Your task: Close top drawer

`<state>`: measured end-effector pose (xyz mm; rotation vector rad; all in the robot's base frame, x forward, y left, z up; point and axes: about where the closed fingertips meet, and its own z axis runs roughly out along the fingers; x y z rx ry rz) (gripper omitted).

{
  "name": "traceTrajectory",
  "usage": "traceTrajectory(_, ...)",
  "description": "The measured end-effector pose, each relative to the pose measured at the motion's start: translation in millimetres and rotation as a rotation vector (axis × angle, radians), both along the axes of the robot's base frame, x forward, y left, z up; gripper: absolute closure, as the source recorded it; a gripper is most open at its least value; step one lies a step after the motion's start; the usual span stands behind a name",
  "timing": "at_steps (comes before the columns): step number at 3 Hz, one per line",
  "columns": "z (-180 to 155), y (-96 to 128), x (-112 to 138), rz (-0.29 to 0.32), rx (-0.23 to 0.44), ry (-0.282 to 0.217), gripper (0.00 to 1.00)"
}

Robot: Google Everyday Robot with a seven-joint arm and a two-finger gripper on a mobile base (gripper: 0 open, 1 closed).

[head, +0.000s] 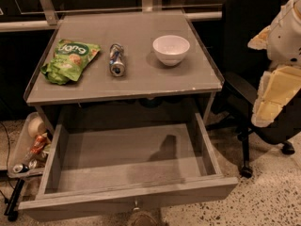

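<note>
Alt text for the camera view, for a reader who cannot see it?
The grey top drawer stands wide open and empty, its knob toward the camera. The gripper hangs at the right edge over a black office chair, clear of the drawer. On the cabinet top sit a green snack bag, a can on its side and a white bowl.

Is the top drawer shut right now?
No, the top drawer is pulled far out, its inside showing, with the end effector up at the right edge, clear of it.
</note>
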<state>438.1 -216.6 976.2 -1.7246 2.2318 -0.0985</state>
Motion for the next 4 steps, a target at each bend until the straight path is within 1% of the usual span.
traceTrajectory(1, 0.0, 0.0, 0.0, 0.000, 0.000, 0.000, 0.00)
traceTrajectory(2, 0.0, 0.0, 0.0, 0.000, 0.000, 0.000, 0.19)
traceTrajectory(4, 0.0, 0.0, 0.0, 0.000, 0.000, 0.000, 0.65)
